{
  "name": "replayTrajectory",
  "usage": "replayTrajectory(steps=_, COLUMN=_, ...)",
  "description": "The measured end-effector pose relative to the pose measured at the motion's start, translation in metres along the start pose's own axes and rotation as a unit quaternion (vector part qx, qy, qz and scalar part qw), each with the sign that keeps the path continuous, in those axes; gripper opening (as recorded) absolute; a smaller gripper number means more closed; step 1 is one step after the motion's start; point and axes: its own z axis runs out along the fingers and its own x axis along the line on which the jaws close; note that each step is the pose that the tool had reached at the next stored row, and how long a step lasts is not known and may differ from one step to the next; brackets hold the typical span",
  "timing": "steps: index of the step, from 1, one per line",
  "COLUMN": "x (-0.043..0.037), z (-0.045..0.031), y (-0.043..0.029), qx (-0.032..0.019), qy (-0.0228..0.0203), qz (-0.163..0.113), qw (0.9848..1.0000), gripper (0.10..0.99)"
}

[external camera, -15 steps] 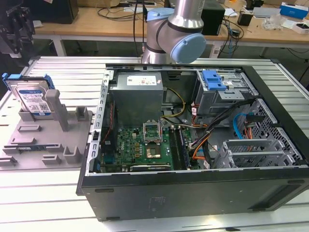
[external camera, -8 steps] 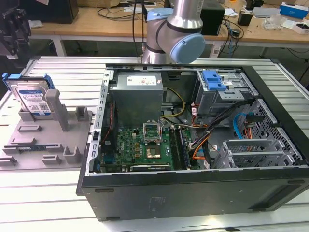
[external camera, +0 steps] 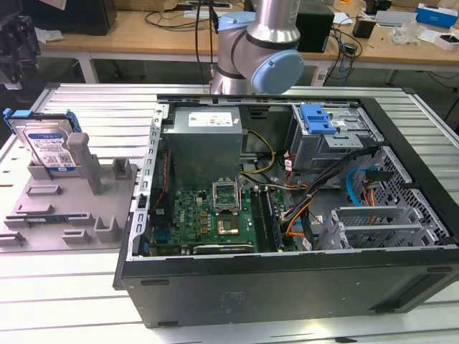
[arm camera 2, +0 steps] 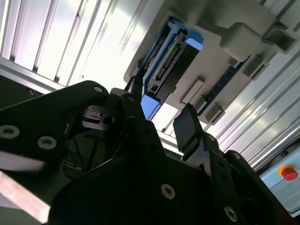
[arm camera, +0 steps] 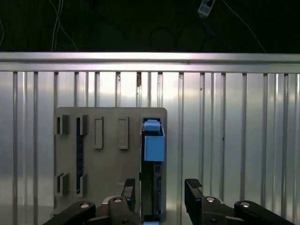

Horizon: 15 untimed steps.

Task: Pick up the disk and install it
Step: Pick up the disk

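Here's the disk (external camera: pixel 49 145), standing on edge in a slot of the grey holder (external camera: pixel 79 197), at the holder's corner farthest from the open computer case (external camera: pixel 287 279). Its silver face carries a white-and-blue label; the print is too small for me to make out, and a blue carrier bracket frames it. The case lies just beside the holder, on the exterior view's right of it, both on the ribbed metal table (external camera: pixel 100 107). Inside the case, well apart from the holder, a blue latch (external camera: pixel 318 118) sits atop the grey drive cage, and the power supply (external camera: pixel 204 140) has a white sticker. In the first wrist view the gripper (arm camera: pixel 160 194) hangs over the holder (arm camera: pixel 108 164) with its two black fingers (arm camera: pixel 192 190) spread wide, wider than the disk (arm camera: pixel 153 140) seen edge-on between them, and clasping nothing. The second wrist view has the same: the gripper (arm camera 2: pixel 161 112) parted and empty, the disk (arm camera 2: pixel 176 58) upright in the holder (arm camera 2: pixel 220 70) beyond it.
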Motion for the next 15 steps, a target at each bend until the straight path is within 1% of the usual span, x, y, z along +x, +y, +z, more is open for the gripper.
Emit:
replayTrajectory(steps=2, x=-0.0016, z=0.0011, y=0.0043, qx=0.0000, qy=0.0000, qz=-0.001, qw=1.0000, gripper=0.541)
replayTrajectory(steps=3, x=-0.0031, z=0.0021, y=0.0079, qx=0.0000, qy=0.0000, qz=-0.002, qw=1.0000, gripper=0.541)
replayTrajectory(steps=5, x=-0.0036, z=0.0032, y=0.0107, qx=0.0001, qy=0.0000, qz=-0.003, qw=1.0000, gripper=0.541)
replayTrajectory(steps=15, x=-0.0029, z=0.0101, y=0.0140, qx=0.0001, qy=0.0004, qz=-0.005, qw=1.0000, gripper=0.541)
